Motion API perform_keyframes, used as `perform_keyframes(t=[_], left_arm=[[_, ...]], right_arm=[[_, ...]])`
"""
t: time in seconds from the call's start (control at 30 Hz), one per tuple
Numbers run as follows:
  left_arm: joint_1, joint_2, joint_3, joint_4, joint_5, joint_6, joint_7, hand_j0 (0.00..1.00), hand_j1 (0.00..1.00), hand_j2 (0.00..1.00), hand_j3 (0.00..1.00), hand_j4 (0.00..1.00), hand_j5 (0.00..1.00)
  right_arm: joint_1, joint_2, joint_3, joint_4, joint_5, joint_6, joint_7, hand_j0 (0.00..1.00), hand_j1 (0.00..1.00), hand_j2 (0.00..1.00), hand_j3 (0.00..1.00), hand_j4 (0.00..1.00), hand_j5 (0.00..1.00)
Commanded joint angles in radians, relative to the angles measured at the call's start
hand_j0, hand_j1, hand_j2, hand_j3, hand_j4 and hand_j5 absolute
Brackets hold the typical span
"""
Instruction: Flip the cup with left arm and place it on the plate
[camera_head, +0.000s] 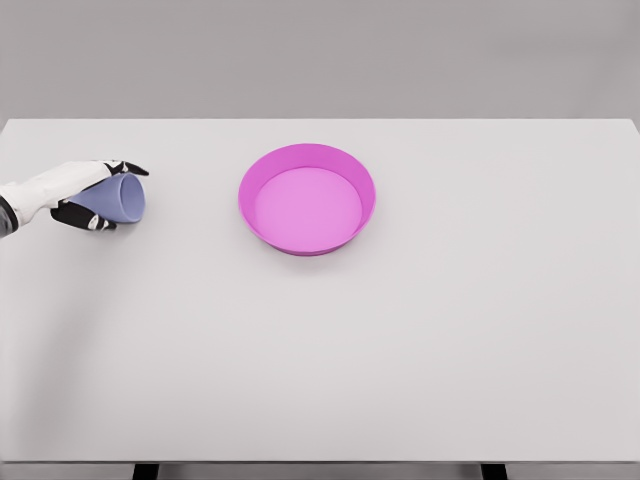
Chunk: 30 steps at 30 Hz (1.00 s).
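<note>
A pale blue cup (122, 199) lies on its side at the far left of the white table, its mouth facing right. My left hand (95, 195) comes in from the left edge and is wrapped around the cup, fingers over its top and thumb below. The magenta plate (307, 160), round with a raised rim, sits near the table's middle, well to the right of the cup. Nothing lies in the plate. My right arm does not show.
The white table (420, 340) spans the whole view, its far edge against a grey wall and its front edge near the bottom of the picture.
</note>
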Motion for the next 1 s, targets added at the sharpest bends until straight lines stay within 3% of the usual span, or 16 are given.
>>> perform_keyframes(t=[0.0, 0.63, 0.83, 0.97], left_arm=[[0.0, 0.001, 0.001, -0.003, 0.003, 0.002, 0.0, 0.76, 0.76, 0.76, 0.76, 0.76, 0.76], [-0.006, -0.022, 0.019, -0.017, 0.015, -0.014, 0.0, 0.71, 0.71, 0.71, 0.71, 0.71, 0.71], [-0.026, -0.018, 0.021, -0.027, 0.092, -0.037, 0.0, 0.71, 0.71, 0.71, 0.71, 0.71, 0.71], [-0.023, -0.021, 0.071, -0.034, 0.175, -0.084, 0.0, 0.71, 0.71, 0.71, 0.71, 0.71, 0.71]], right_arm=[[0.0, 0.0, 0.0, 0.0, 0.0, -0.001, 0.0, 1.0, 1.0, 1.0, 1.0, 1.0, 1.0], [0.0, 0.0, 0.0, 0.0, 0.0, -0.001, 0.0, 1.0, 1.0, 1.0, 1.0, 1.0, 1.0], [0.0, 0.0, 0.0, 0.0, 0.0, 0.001, 0.0, 1.0, 1.0, 1.0, 1.0, 1.0, 1.0], [0.0, 0.0, 0.0, 0.0, 0.0, -0.001, 0.0, 1.0, 1.0, 1.0, 1.0, 1.0, 1.0]])
